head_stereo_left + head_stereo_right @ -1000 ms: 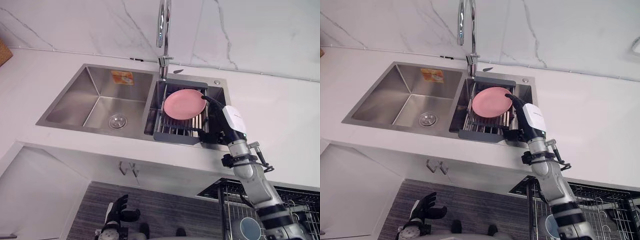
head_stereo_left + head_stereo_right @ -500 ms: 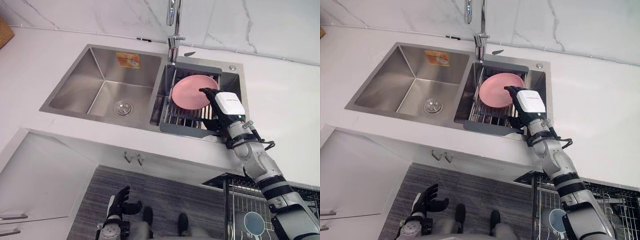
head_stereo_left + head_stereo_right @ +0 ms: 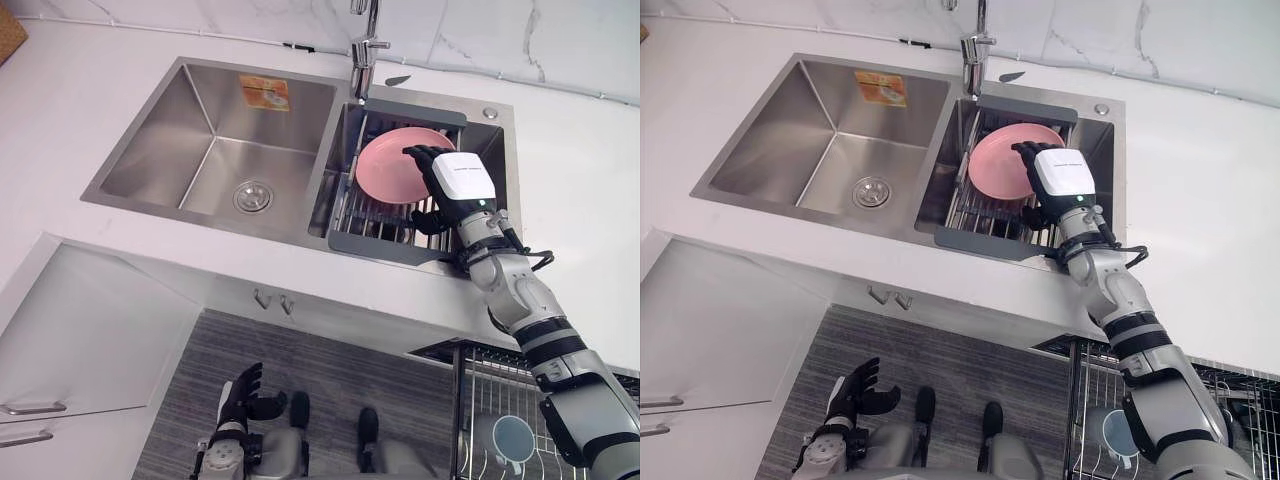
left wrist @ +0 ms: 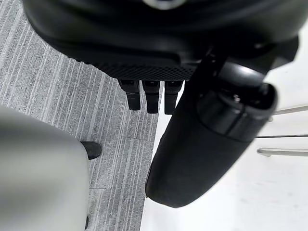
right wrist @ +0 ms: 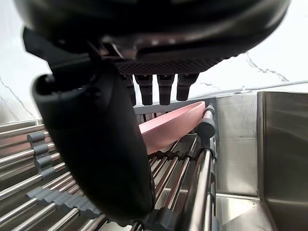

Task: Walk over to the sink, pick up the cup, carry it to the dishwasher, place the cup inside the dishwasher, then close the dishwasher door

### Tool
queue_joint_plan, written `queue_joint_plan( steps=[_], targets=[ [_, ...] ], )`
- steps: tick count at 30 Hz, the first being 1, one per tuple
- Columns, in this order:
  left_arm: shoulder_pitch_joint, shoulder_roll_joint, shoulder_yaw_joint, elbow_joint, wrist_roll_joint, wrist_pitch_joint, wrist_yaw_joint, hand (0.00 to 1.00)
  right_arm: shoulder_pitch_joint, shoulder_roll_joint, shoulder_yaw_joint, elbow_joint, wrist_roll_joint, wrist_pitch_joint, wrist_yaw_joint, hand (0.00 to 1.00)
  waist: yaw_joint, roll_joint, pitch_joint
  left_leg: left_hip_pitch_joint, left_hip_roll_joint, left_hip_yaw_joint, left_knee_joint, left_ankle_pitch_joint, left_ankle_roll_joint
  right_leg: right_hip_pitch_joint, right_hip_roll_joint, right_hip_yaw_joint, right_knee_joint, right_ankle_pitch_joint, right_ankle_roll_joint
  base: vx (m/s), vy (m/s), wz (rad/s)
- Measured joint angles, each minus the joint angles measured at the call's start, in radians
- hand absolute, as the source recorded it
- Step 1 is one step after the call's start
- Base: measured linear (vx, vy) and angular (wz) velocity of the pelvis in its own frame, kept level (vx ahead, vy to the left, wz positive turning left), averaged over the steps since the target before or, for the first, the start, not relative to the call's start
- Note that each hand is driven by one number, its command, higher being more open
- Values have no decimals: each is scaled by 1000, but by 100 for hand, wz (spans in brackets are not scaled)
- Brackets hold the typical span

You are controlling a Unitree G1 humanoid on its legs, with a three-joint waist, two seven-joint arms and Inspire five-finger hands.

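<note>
though the task names a cup, what lies under the right robot hand (image 3: 460, 180) is a pink plate (image 3: 388, 172), leaning tilted on the bars of a dish rack (image 3: 372, 225) set in the right basin of the sink (image 3: 200, 150), just below the tap (image 3: 365, 45). the right robot hand hangs over the plate's near edge with fingers straight and thumb held apart, open and gripping nothing; its wrist view puts the plate just past the fingertips, and i cannot tell whether they touch it. the left robot hand (image 3: 240, 395) hangs low over the floor, fingers spread and empty. the likely trouble is that a thin, slanted plate offers little to pinch, so a shallow grip could let it slide down the bars or knock the basin wall. fingers might also catch between the bars.
</note>
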Motion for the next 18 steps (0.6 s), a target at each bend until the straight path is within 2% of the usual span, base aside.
queue_joint_plan(
  steps=[1, 8, 12, 18],
  targets=[
    [-5, 1, 0, 5, -1, 0, 0, 90, -7, 0, 0, 4, -8, 7, -2, 30, 0, 0, 2, -3, 0, 0, -2, 4, 1, -4, 0, 0, 0, 2, 0, -44, 6, 0],
    [-16, 3, 0, 8, -9, -1, 2, 90, -76, 0, -11, 69, -7, 19, -10, 30, -1, 2, 22, -16, -2, -7, -42, 42, -3, -33, -1, -5, 0, 20, 0, -70, 3, 2],
    [-24, 5, -7, 12, -25, 1, 6, 90, -93, -12, -15, 72, -8, 1, -37, 30, -1, 3, 32, -23, -1, -10, -74, 73, -5, -52, -1, -11, -2, 28, 4, -61, -2, 4],
    [-32, 7, -20, 9, -33, 1, 17, 90, -92, 14, -31, 37, -2, -7, -53, 30, 19, 3, 34, -16, -1, -13, -95, 89, 4, -51, -1, -17, -4, 34, -3, 14, -8, 4]
  ],
)
